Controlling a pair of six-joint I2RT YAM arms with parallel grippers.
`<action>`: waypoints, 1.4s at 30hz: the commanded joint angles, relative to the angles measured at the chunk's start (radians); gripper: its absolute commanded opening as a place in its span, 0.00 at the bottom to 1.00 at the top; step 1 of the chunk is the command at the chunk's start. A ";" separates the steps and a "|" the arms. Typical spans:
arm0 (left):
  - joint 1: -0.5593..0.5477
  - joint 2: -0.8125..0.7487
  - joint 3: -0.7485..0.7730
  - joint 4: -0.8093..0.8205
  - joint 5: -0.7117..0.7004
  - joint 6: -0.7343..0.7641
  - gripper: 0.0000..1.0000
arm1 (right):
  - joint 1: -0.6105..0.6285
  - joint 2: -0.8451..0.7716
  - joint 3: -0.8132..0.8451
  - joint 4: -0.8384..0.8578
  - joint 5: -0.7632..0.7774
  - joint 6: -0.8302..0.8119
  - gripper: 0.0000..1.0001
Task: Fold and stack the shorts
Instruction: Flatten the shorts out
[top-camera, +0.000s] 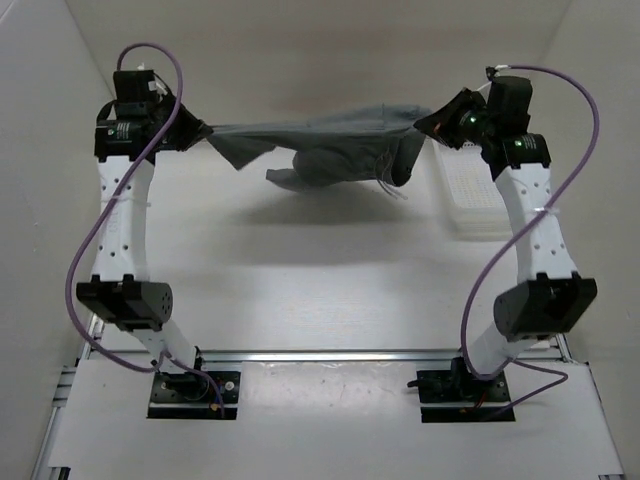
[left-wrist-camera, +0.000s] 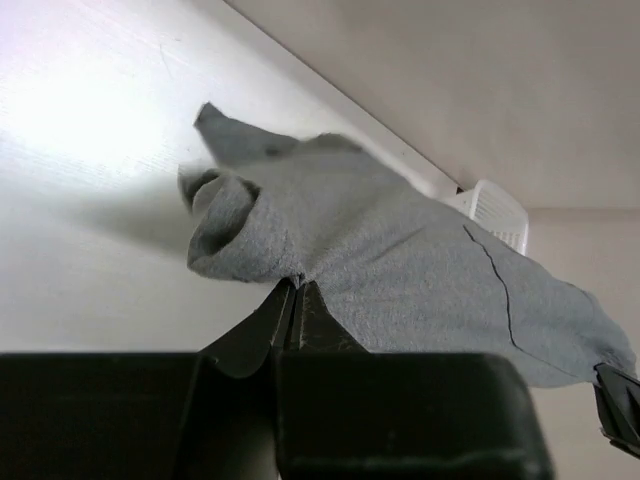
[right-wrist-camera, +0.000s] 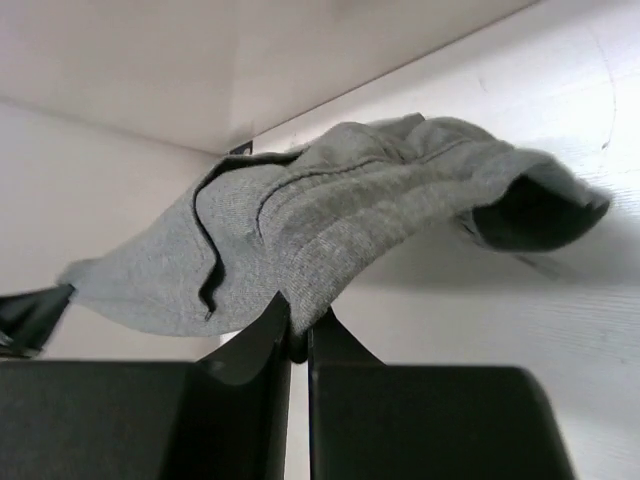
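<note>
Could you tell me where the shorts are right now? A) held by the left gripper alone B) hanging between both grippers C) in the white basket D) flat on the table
B: the shorts hang above the table, one end pinched by the left gripper, the other by the right gripper.

- left arm (top-camera: 125, 215): white links dotted with rows of small holes; rounded black joint housings; a flat black foot plate set on the silver rail (top-camera: 330, 355)
- right arm (top-camera: 535, 235): the same white and black build, footed further along the rail; small green lights on its black housings farthest from the rail
- left cable (top-camera: 80, 265), right cable (top-camera: 590, 140): purple; each loops wide from beside the rail to the far housing
- left gripper (left-wrist-camera: 298, 287), right gripper (right-wrist-camera: 300, 310): matte black; blocky body; two flat fingers tapering to thin tips
</note>
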 joint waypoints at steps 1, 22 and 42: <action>0.042 -0.098 -0.143 -0.056 0.000 0.038 0.10 | 0.013 -0.128 -0.142 -0.101 0.111 -0.154 0.00; 0.014 -0.261 -0.735 0.022 -0.059 0.125 0.62 | 0.088 -0.417 -0.783 -0.171 0.367 -0.308 0.52; -0.363 0.647 0.289 -0.061 -0.097 0.207 0.78 | 0.098 0.470 0.030 -0.283 0.376 -0.275 0.70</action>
